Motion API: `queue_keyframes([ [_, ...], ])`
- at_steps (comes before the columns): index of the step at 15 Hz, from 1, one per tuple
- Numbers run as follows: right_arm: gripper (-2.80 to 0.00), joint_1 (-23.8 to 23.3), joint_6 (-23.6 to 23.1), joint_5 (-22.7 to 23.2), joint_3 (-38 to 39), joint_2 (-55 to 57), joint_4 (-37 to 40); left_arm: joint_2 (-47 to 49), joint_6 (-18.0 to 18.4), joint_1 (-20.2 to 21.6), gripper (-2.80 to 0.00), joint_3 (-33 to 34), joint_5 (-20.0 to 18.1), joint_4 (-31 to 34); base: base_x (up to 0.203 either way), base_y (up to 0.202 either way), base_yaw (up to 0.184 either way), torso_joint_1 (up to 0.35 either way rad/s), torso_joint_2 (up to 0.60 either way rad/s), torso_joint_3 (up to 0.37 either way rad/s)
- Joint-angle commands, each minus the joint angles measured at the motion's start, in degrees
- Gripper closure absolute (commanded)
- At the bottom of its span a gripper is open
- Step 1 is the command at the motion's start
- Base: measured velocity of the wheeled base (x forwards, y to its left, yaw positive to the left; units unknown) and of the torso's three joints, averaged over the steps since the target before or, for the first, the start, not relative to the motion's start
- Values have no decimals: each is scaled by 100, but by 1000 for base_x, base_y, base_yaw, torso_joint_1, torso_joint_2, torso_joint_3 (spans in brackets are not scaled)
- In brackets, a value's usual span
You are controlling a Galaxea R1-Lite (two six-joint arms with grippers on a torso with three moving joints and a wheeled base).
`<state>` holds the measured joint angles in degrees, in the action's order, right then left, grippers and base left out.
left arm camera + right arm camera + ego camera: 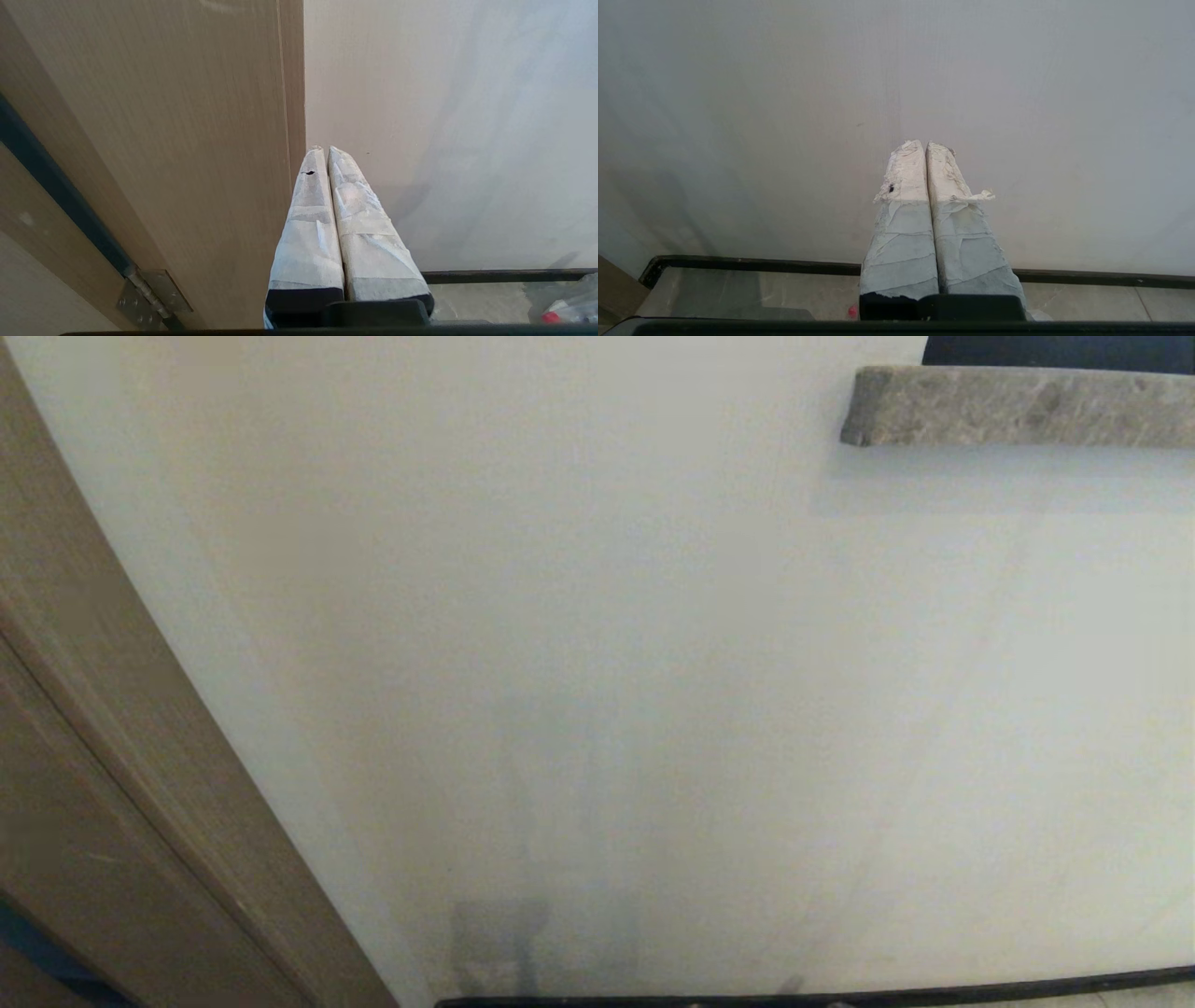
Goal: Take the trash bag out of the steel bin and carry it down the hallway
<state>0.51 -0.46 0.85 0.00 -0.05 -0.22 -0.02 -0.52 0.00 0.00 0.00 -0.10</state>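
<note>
- The head camera is facing a pale wall (597,663) at close range, with a wood-coloured door frame (103,728) running down the left, a grey stone ledge (1018,406) jutting out at upper right, and a dark baseboard (840,997) edging the bottom. Neither arm is showing in this view.
- Only the left wrist camera is showing the left gripper (326,151), its tape-wrapped fingers (308,224) pressing together on nothing, pointing at the seam where the wooden door frame (187,140) is meeting the wall; a metal hinge (152,296) is sitting low on the frame.
- That same view is catching a crumpled clear plastic bag (567,303) with something red inside, lying on the marbled floor (472,298) near the baseboard on the right; whether it is the trash bag cannot be told.
- The right wrist camera is showing the right gripper (926,143), its frayed taped fingers (901,242) closed together and empty, aiming at bare wall above grey-beige tiles (752,291).
- The steel bin is appearing in no view.
</note>
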Motion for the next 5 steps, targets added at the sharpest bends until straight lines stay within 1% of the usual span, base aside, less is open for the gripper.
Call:
queue_keyframes([
  [1,0,2,2,3,0,14,-4,2,0,0,0,0,0,1,0,0,0,0,0,0],
  [5,0,2,-6,-6,0,14,4,2,0,0,0,0,0,1,0,0,0,0,0,0],
])
